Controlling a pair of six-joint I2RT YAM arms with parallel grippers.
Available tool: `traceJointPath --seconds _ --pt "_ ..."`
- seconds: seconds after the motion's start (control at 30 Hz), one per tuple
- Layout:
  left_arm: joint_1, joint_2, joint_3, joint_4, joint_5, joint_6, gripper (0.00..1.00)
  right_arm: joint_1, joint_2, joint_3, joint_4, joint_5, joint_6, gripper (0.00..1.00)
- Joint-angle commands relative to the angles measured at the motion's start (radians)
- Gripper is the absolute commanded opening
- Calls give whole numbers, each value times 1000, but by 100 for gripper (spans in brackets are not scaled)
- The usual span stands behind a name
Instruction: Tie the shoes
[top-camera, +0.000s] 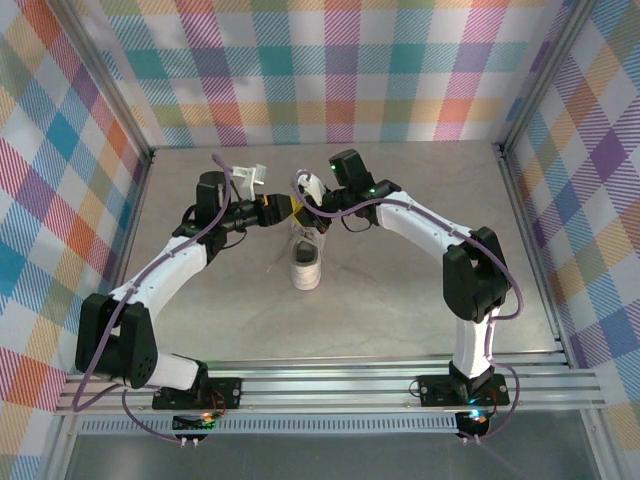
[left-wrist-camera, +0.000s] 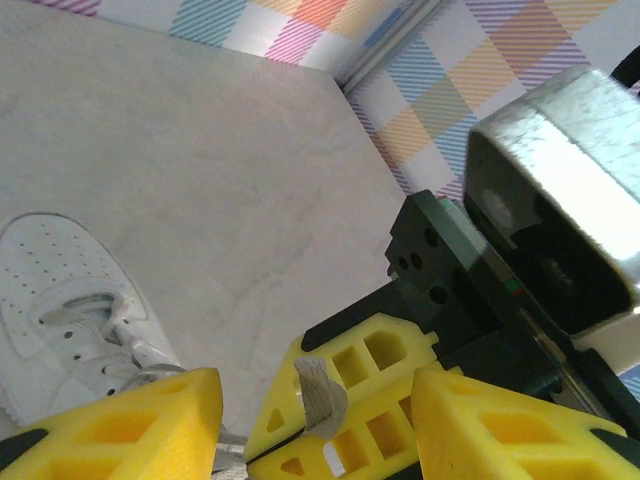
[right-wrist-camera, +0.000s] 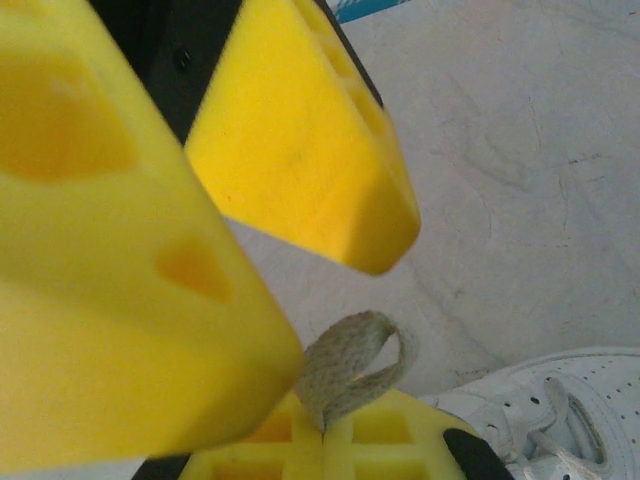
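Locate the sneaker (top-camera: 305, 265) sole down at mid-tabletop (top-camera: 420, 300), between the two arms. Find the right end effector (right-wrist-camera: 322, 432) just above the sneaker's end farther from the arm bases, shut tight on a short loop of lace (right-wrist-camera: 350, 365). Find the left end effector (left-wrist-camera: 312, 402) facing it, fingers (left-wrist-camera: 120, 425) apart, straddling the loop and the tip of the right end effector; contact with the lace not discernible. Probable step: hand-over of the loop. Avoid closing the left fingers too low: risk of clamping the right end effector, not the lace. Avoid releasing on the right before a firm left grip: risk of dropping the loop. Avoid hard pulls: risk of dragging or tipping the light sneaker.
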Motion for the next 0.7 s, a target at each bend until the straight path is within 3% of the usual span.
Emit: traceJointPath --seconds 0.0,0.17,0.37,0.5,0.53,0.6,0.67 --pt "8 16 24 62 52 -32 51 5 -36 3 32 -31 -14 0" --pt "7 45 21 71 67 -37 48 5 -33 3 32 -43 -18 0" --pt "7 74 32 104 87 -52 36 7 -28 3 16 -72 -37 0" --pt "7 76 40 106 92 -49 4 7 -25 13 -17 -83 -56 0" --pt "7 73 40 102 87 -45 0 7 -25 15 -25 -81 -59 0" --pt "7 65 40 86 75 -29 0 6 -25 21 -45 -79 -68 10" --pt "8 55 41 59 60 -6 0 4 -30 26 -69 -76 -76 31"
